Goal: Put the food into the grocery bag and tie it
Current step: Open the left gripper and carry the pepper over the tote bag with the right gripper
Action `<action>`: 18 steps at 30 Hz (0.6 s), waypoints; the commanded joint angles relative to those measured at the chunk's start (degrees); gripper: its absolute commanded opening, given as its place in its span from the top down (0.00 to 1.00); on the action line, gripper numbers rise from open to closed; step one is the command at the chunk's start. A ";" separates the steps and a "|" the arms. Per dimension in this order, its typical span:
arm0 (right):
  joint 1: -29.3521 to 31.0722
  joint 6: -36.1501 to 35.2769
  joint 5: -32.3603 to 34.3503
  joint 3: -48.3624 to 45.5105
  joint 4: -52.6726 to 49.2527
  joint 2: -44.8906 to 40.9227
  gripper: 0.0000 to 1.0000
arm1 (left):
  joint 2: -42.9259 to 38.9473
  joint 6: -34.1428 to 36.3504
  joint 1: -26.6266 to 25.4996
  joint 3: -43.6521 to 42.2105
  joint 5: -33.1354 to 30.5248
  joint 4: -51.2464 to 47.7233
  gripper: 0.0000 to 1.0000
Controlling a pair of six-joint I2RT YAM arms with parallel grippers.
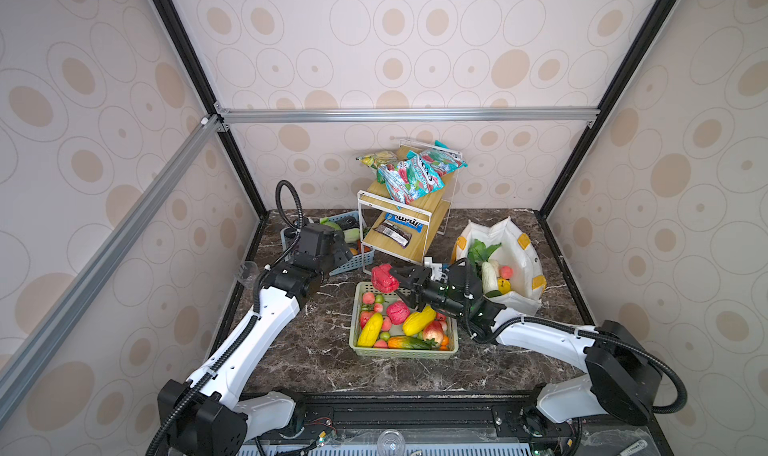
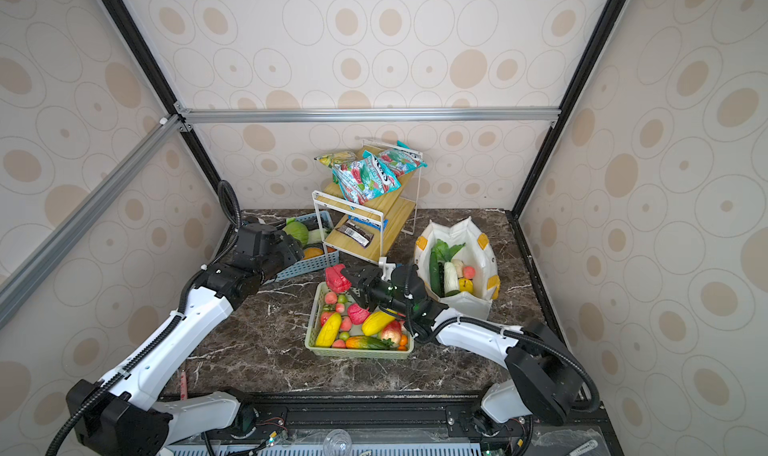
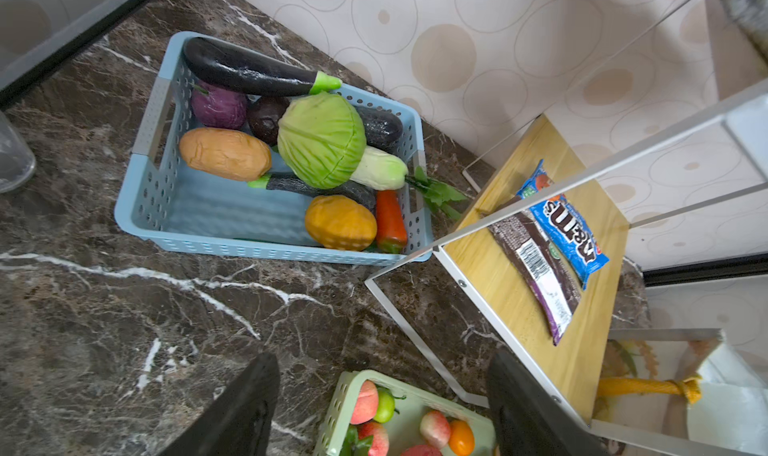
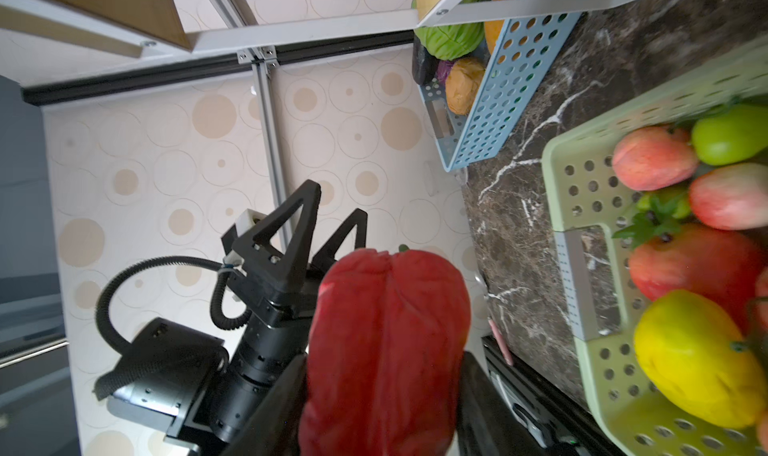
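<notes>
Near one green basket (image 1: 403,353), right gripper (image 1: 394,280) holds one red pepper (image 1: 381,277).

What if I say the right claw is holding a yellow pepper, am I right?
Not quite. The pepper in the right claw is red, not yellow. The right wrist view shows it close up.

Both top views look down from high in front over the desk (image 1: 291,350). The left wrist camera sits close above the blue basket (image 3: 228,212) ahead of the left end effector (image 3: 382,366). The right wrist camera looks sideways, with a red pepper (image 4: 386,329) gripped in the right end effector (image 4: 382,366) close up. All four views share the green basket (image 4: 582,175).
</notes>
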 commanded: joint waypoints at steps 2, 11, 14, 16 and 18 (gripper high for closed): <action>-2.41 -10.87 -3.93 2.90 -17.82 -7.25 0.52 | 0.69 3.96 0.21 1.94 -2.07 -1.97 0.22; -14.60 -27.31 -16.18 9.28 -38.69 -13.68 0.52 | 0.84 3.65 0.23 1.26 -1.99 -0.09 0.22; -17.79 -33.93 -18.49 13.88 -47.56 -13.86 0.52 | 1.12 3.80 0.20 1.26 -2.16 0.43 0.22; -19.81 -36.42 -19.71 15.36 -50.91 -14.21 0.52 | 1.24 3.98 0.28 1.34 -2.26 0.61 0.22; -22.46 -38.28 -20.97 16.47 -53.73 -14.34 0.52 | 1.47 4.43 0.23 1.59 -2.65 0.56 0.22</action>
